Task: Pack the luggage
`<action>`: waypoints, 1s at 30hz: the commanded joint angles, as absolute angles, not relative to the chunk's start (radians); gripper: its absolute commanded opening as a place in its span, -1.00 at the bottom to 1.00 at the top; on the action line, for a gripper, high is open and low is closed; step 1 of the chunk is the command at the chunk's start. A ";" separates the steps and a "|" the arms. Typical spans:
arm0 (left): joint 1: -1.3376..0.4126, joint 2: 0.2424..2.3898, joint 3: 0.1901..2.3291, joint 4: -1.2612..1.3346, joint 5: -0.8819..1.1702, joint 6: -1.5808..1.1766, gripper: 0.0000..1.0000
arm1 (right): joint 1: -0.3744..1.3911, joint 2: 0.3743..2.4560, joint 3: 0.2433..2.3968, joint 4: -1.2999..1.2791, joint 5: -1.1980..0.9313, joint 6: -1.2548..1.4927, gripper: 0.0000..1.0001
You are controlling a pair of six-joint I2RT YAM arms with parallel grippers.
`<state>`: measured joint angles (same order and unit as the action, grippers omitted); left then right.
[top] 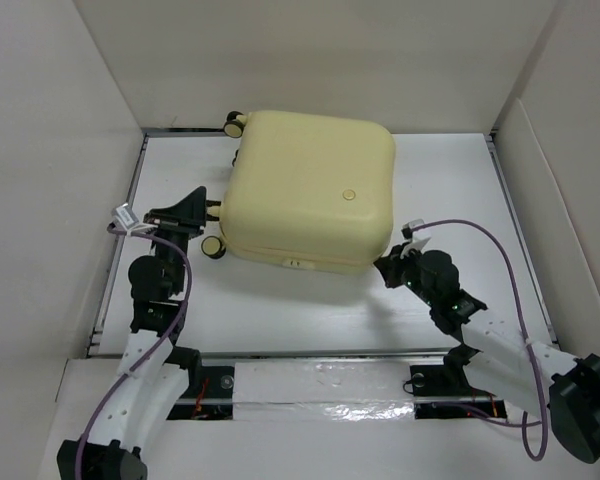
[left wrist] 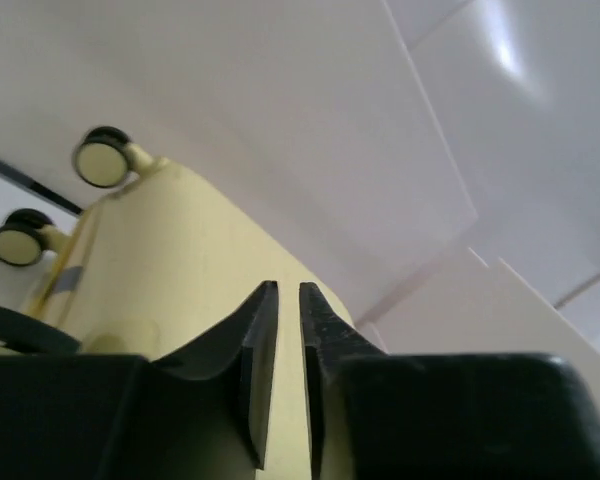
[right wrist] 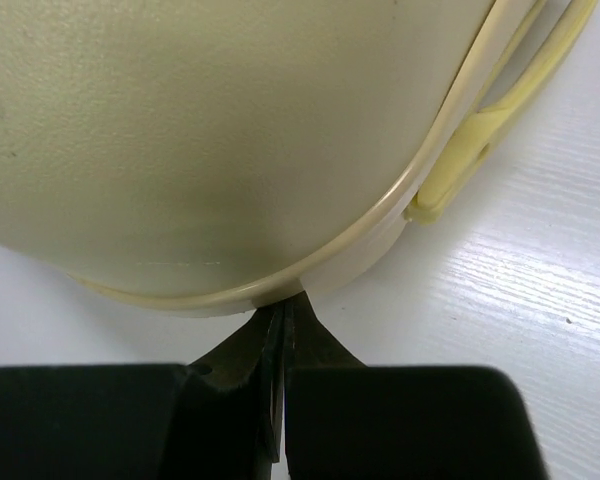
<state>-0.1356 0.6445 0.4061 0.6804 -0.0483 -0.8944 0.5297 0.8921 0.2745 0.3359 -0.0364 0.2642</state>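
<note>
The luggage (top: 310, 185) is a pale-yellow hard-shell suitcase lying flat and closed on the white table (top: 280, 310), its caster wheels (top: 213, 247) pointing left. My left gripper (top: 202, 208) sits at its left side by the wheels. In the left wrist view its jaws (left wrist: 288, 288) stand almost shut with a thin gap and hold nothing, with the luggage (left wrist: 180, 260) and two wheels (left wrist: 102, 160) behind them. My right gripper (top: 385, 265) is shut and empty. Its tips (right wrist: 285, 303) touch the seam at the luggage's (right wrist: 230, 130) near right corner.
White walls (top: 70, 150) close in the table on the left, back and right. A pale-yellow handle (right wrist: 480, 150) stands out from the luggage's side near my right gripper. A purple cable (top: 500, 250) loops over the right arm.
</note>
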 commanded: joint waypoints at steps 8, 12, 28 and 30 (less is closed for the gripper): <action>-0.723 0.727 0.459 0.598 -0.078 -0.494 -1.00 | 0.601 0.831 0.518 0.123 -0.019 0.184 -1.00; -0.971 0.749 0.373 0.560 -0.253 -0.460 -1.00 | 0.601 0.857 0.465 0.167 -0.008 0.216 -1.00; -1.123 1.199 0.436 0.862 -0.173 -0.472 -0.44 | 0.592 0.906 0.270 0.490 0.046 0.206 -0.01; -1.114 1.247 0.454 0.877 -0.160 -0.466 -0.43 | 0.583 0.942 0.281 0.500 0.032 0.187 -0.01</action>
